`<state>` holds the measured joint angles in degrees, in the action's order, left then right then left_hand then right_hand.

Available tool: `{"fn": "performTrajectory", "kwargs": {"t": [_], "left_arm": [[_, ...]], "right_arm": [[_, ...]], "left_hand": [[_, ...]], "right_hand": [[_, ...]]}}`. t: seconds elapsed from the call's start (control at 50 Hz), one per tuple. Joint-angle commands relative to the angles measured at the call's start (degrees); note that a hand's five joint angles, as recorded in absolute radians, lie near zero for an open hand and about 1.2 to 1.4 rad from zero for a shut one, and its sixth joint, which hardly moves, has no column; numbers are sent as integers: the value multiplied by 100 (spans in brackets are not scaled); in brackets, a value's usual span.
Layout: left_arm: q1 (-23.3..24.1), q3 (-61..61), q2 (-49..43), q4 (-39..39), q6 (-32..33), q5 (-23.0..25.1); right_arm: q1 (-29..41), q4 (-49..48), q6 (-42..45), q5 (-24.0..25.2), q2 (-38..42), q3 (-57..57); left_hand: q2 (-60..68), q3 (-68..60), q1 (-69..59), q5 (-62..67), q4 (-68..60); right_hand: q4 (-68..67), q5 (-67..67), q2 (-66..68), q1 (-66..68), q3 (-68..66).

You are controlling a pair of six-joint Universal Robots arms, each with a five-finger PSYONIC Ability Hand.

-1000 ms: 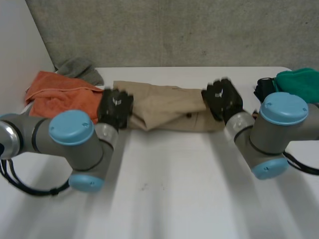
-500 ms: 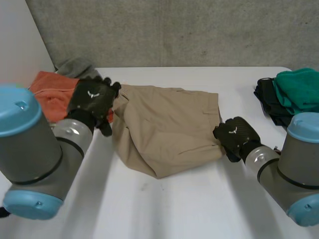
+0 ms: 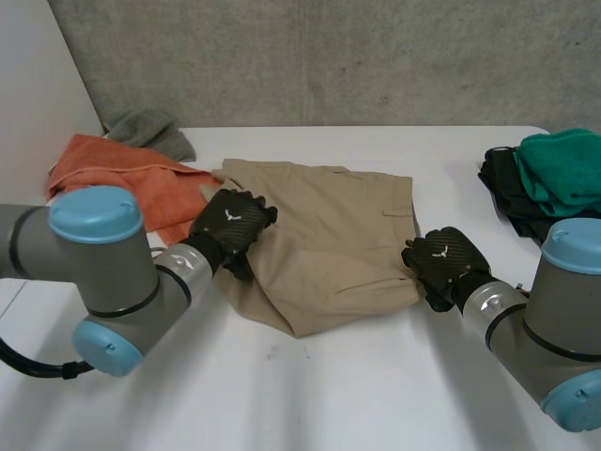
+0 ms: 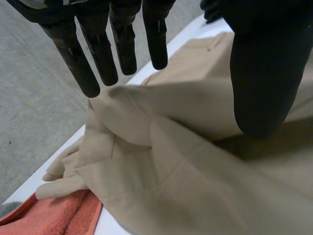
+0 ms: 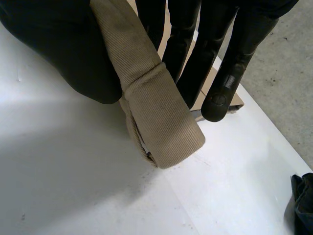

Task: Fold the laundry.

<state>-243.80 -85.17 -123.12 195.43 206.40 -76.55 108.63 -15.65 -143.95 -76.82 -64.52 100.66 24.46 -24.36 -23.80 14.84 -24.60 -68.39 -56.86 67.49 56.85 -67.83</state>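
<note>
Pinching shorts (image 3: pixel 329 240) edge, right hand (image 3: pixel 443 264); left hand (image 3: pixel 231 222) spread at opposite edge.

Soft, even light from above over white table (image 3: pixel 357 376). Beige cloth (image 3: pixel 329 244) creases hold faint shade (deeper between folds in left wrist view). Grey wall (image 3: pixel 329 56) evenly lit.

A robot test lab: 2 arms (image 3: pixel 113 282) stand at a bare white table (image 3: pixel 329 395) before a raw concrete wall (image 3: pixel 329 56), cloth piles (image 3: pixel 113 178) at its ends.
</note>
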Motion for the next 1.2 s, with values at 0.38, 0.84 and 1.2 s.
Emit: {"fn": "performTrajectory", "kwargs": {"t": [0.38,0.84,1.2], "left_arm": [[184,-676,1755,-488,436,-352],[430,53,771,-568,418,-668],[623,-2073,2942,-629,-47,-1248]], "right_arm": [[-298,89,16,-88,-149,-116],[-307,80,16,-70,-78,-46],[-307,36,16,-70,-43,-46]], "left_hand": [[5554,-5564,-5620,5516,-5540],[-819,808,753,-856,832],[2964,-2974,-3029,2926,-2950]], "right_hand": [[-1161,-1314,1251,2315,-1217],[-1161,-1314,1251,2315,-1217],[-1161,-1314,1251,2315,-1217]]}}
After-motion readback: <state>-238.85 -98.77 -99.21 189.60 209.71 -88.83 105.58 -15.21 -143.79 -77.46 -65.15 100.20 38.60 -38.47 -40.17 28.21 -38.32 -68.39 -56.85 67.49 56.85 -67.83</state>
